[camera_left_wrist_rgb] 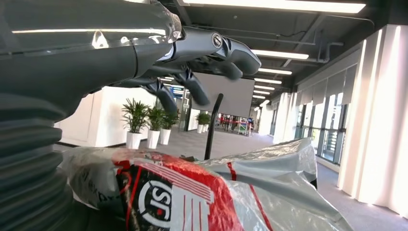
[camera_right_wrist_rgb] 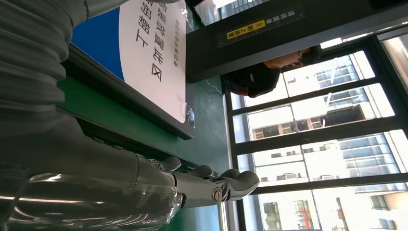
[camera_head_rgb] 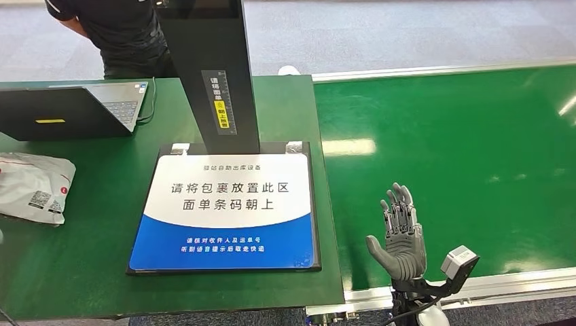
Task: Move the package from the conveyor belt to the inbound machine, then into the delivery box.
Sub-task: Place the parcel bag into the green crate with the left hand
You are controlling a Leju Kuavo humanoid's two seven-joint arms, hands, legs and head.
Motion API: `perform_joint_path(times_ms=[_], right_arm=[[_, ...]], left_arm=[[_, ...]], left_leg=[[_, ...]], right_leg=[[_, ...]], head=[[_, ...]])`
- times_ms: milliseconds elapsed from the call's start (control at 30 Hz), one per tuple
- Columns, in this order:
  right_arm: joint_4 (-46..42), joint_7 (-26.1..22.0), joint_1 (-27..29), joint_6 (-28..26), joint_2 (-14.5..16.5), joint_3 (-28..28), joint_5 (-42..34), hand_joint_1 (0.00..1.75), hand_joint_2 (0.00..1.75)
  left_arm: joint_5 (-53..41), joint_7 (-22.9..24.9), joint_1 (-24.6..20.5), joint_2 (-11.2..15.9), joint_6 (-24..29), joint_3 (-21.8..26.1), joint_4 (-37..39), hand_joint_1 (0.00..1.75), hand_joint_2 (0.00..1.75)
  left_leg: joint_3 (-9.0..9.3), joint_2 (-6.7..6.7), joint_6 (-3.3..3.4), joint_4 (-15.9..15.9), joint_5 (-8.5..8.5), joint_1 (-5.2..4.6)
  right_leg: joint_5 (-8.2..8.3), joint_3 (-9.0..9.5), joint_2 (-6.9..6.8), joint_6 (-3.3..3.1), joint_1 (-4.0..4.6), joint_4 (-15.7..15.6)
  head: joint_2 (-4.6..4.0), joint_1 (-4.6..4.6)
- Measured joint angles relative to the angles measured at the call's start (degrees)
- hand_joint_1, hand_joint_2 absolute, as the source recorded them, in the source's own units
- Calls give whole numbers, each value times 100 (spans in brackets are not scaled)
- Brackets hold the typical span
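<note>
Package: a soft grey-white poly mailer (camera_head_rgb: 30,185) with red print is lying at the left edge of the green tabletop (camera_head_rgb: 81,272), well apart from the conveyor belt and to the left of the inbound machine's pad.
Inbound machine: a blue-and-white placement pad (camera_head_rgb: 227,210) is sitting mid-tabletop with nothing lying on it, under a dark upright column (camera_head_rgb: 210,68).
Conveyor belt: the green belt (camera_head_rgb: 462,149) is running along the right side, beside the tabletop's right edge.
Left hand: in the left wrist view the left hand (camera_left_wrist_rgb: 192,62) is hovering just above the mailer (camera_left_wrist_rgb: 202,192), fingers (camera_left_wrist_rgb: 192,86) loosely curled and apart, gripping nothing.
Right hand: the right hand (camera_head_rgb: 401,234) is standing palm-up over the belt's near edge, fingers close together, thumb apart, and holding nothing.
Handling, as a judgement: the bag looks light, limp and crinkled, with a slick plastic skin; it is likely to sag and slide instead of keeping its shape. Pinching a fold risks slipping, so closing over the fuller middle of the bag, or over an edge where the contents are bulging, seems safest.
Stage, as a judgement: the mailer is already off the belt and is not yet on the pad.
Also there: a laptop (camera_head_rgb: 75,109) at the far-left corner and a person in dark clothing (camera_head_rgb: 115,34) behind the table.
</note>
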Motion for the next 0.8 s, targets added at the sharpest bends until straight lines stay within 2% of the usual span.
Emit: perform_joint_path(times_ms=[233, 300, 400, 500, 567, 667, 733, 800], right_arm=[[5, 3, -6, 9, 9, 0, 14, 0, 175], [21, 5, -22, 21, 9, 0, 31, 0, 175], [71, 14, -87, 81, 9, 0, 81, 0, 175], [200, 31, -244, 148, 17, -1, 139, 0, 175], [293, 24, -353, 165, 42, -3, 175, 0, 175], [367, -13, -394, 210, 73, -26, 201, 0, 175], [383, -22, -379, 233, 83, -65, 201, 0, 175], [385, -26, -352, 248, 89, -107, 201, 0, 175]], left_arm=[[-155, 121, -66, 0, -474, 22, 52, 0, 175], [-217, 188, -126, 0, -954, 20, 83, 0, 175], [-186, 87, -254, -2, -2059, 16, 147, 0, 175], [-28, -592, -461, -23, -3439, 11, 197, 0, 175], [69, -1424, -564, -67, -4034, -74, 177, 0, 175], [550, -2605, -436, -264, -4140, -374, -97, 0, 175], [1021, -2852, -168, -488, -4020, -686, -474, 0, 175], [1458, -2814, 152, -734, -3917, -1091, -953, 0, 175]], left_leg=[[0, 0, 0, 0, 0, 0], [0, -1, 0, 0, 0, 0], [0, -1, -2, 0, 2, 0], [-1, -1, -4, 2, 6, 0], [1, -3, -3, 2, 8, -1], [4, -3, -4, 2, 8, -6], [4, 4, -3, 2, 7, -8], [2, 10, -2, 3, 5, -9]], right_leg=[[0, 0, 0, 0, 0, 0], [0, 0, 0, 0, 0, 0], [1, -1, 0, -1, 1, 0], [8, -4, 0, -1, 2, 0], [9, -2, -1, 0, 0, -1], [9, 3, -2, 1, -5, -2], [11, 1, 4, 1, -8, -2], [12, -1, 9, 1, -9, -4]], head=[[0, -1], [0, -1], [0, -1], [0, -1], [0, -2], [0, -1], [0, -1], [0, 1]])
